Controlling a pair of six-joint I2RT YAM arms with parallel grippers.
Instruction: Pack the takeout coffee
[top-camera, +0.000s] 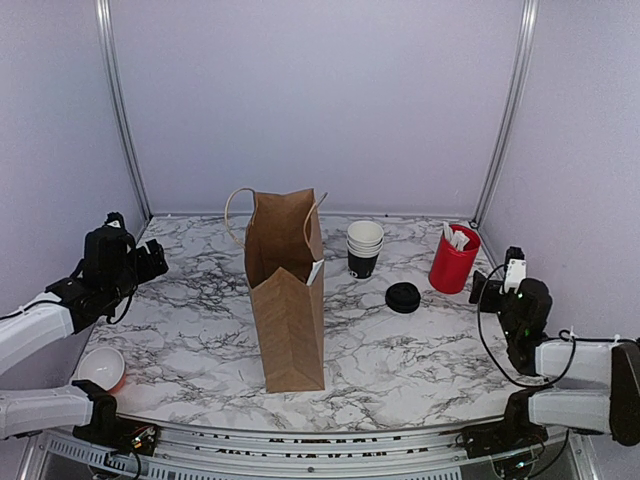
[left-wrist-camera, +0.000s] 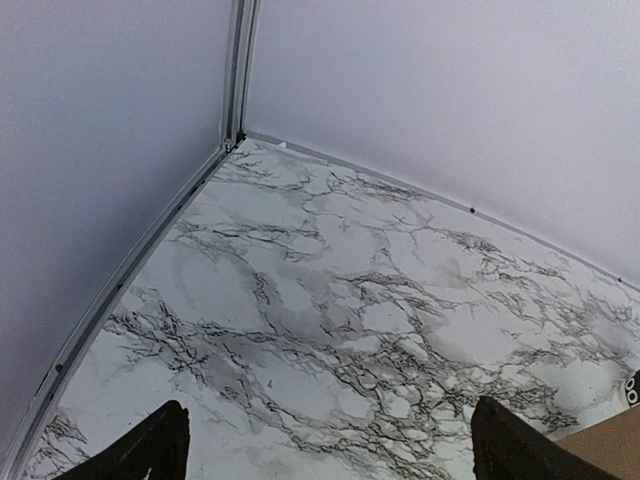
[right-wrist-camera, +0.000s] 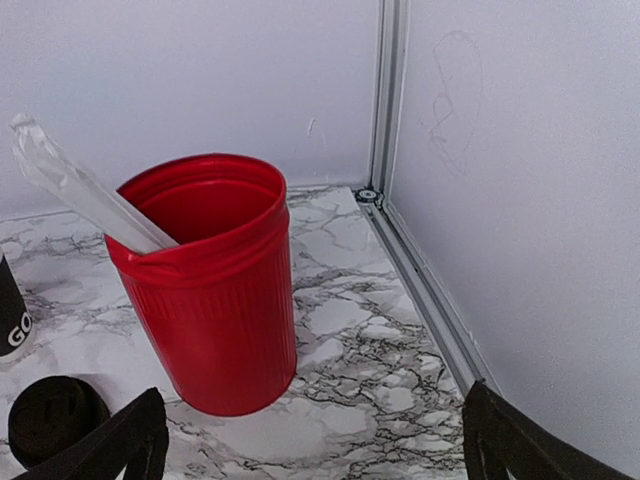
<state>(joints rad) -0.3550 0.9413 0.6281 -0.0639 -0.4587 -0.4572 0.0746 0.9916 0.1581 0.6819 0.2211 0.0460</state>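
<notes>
A round black lid lies flat on the marble table right of the upright, open brown paper bag; the lid also shows in the right wrist view. I see no single black cup standing apart. My left gripper is open and empty at the far left, over bare marble. My right gripper is open and empty at the right edge; in its wrist view it faces the red cup.
A stack of white-rimmed nested cups stands behind the lid. A red cup with white sticks stands at the back right, also in the right wrist view. A round white-inside cup or bowl sits at the near left corner. Walls enclose the table.
</notes>
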